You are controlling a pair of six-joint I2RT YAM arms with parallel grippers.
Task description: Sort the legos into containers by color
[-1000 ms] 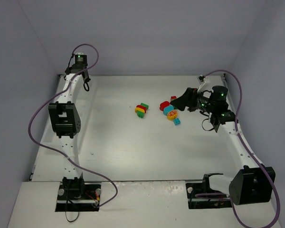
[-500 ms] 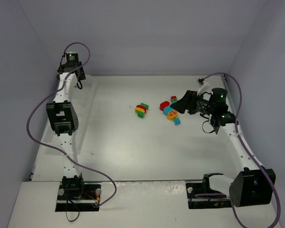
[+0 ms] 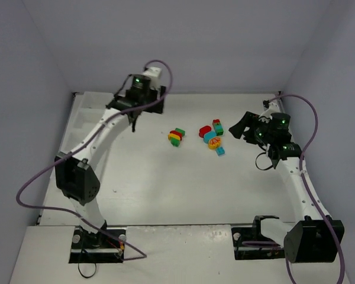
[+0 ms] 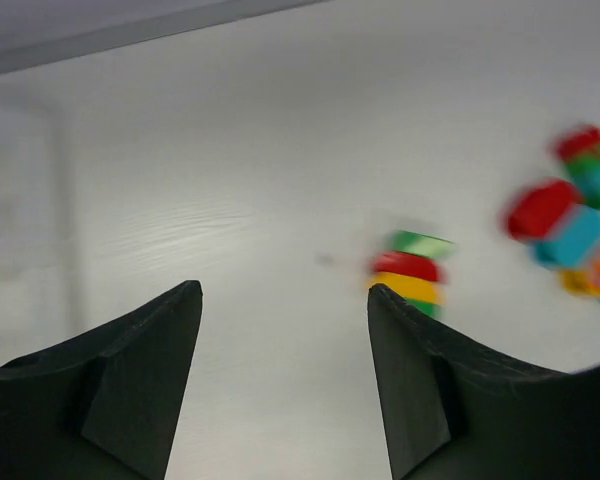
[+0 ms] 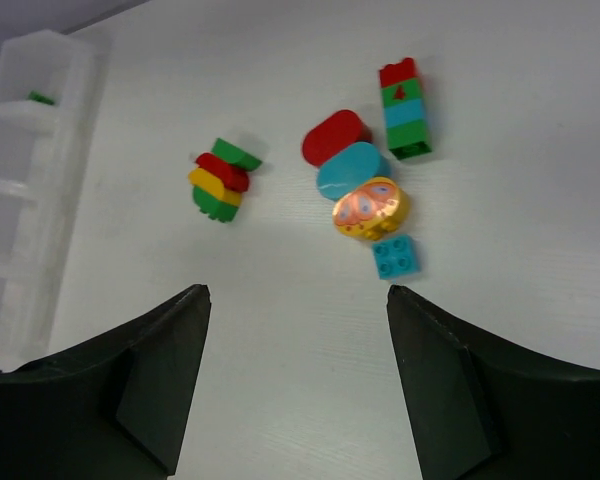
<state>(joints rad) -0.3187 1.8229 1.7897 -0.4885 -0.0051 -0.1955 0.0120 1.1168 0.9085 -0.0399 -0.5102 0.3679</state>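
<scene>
The legos lie loose mid-table. A green, red and yellow clump (image 3: 176,136) (image 5: 220,180) (image 4: 410,272) sits left of a red, teal and orange clump (image 3: 210,136) (image 5: 355,185). A red, green and teal stack (image 3: 217,126) (image 5: 403,108) and a single teal brick (image 3: 220,151) (image 5: 394,257) lie beside them. The containers are compartments of a translucent tray (image 3: 77,127) (image 5: 25,180) at the far left; one green brick (image 5: 42,98) lies in its far compartment. My left gripper (image 3: 133,118) (image 4: 285,290) hovers open and empty left of the legos. My right gripper (image 3: 239,127) (image 5: 297,292) is open and empty to their right.
Grey walls close in the table on three sides. Purple cables loop from both arms, and the left arm's links reach diagonally across the table's left half in front of the tray. Both arm bases are bolted at the near edge.
The left arm swung from over the tray at the far left toward the middle, and its jaws opened. The right gripper drew back to the right, away from the legos.
</scene>
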